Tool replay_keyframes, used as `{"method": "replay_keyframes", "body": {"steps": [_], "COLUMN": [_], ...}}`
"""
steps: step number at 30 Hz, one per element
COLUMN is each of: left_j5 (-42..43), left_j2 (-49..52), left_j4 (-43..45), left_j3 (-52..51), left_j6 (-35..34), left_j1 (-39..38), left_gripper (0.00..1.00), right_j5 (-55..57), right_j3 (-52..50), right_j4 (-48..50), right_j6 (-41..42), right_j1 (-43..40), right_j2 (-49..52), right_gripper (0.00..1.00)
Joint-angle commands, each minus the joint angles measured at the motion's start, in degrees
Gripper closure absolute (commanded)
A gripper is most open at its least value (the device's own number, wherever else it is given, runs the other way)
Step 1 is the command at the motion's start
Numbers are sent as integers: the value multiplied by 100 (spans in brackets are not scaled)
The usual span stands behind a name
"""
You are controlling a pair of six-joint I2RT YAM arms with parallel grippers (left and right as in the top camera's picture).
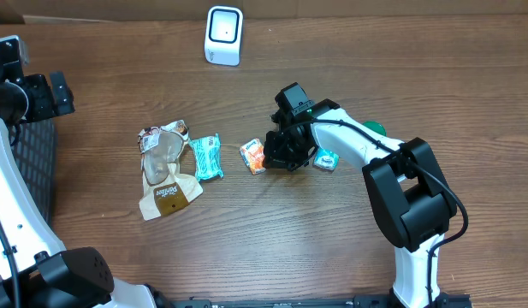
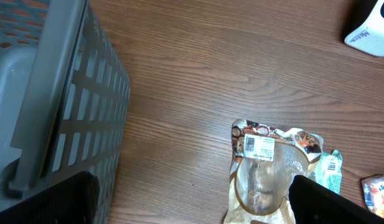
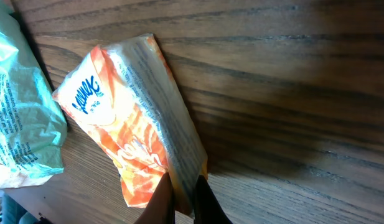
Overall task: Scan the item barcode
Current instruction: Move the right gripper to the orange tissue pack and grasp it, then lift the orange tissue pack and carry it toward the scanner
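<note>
The 2 jaws of the right gripper point(image 3: 184, 202) are clamped tight on the orange packet's point(image 3: 126, 143) lower edge, while the left gripper point(image 2: 192, 202) stands wide apart, empty.

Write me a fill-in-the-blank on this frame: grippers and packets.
1. The right gripper is shut on the edge of the ___.
2. The left gripper holds nothing; its jaws stand ___.
3. In the overhead view, the teal packet lies ___ the brown pouch and the item pinched by the right gripper.

Missing words: orange packet; open; between.
</note>
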Motion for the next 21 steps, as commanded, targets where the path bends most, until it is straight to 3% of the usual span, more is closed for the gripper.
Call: {"method": "replay_keyframes", "body": {"steps": [1, 5, 9, 15, 21], "left_j5": [7, 7, 7, 7, 7], "left_j2": [9, 9, 9, 9, 9], "left_j4": [2, 2, 2, 2, 2], "left_j3": [46, 48, 46, 46, 46], "left_j6": [151, 151, 151, 151, 151], "left_j1": [-13, -13, -13, -13, -13], "left_gripper": [0, 1, 0, 0, 0], "right_j5": [153, -192, -1740, -3136, -4463], "right_j3": [-66, 2, 136, 136, 136], "right_j4": [39, 15, -26, -212, -514], "right_j6": [2, -282, -970, -1513, -1576], "right_j1": [-2, -66, -306, -723, -1154], "right_j2": [17, 13, -59, -398, -1032], "right_gripper": [96, 96, 96, 96, 96]}}
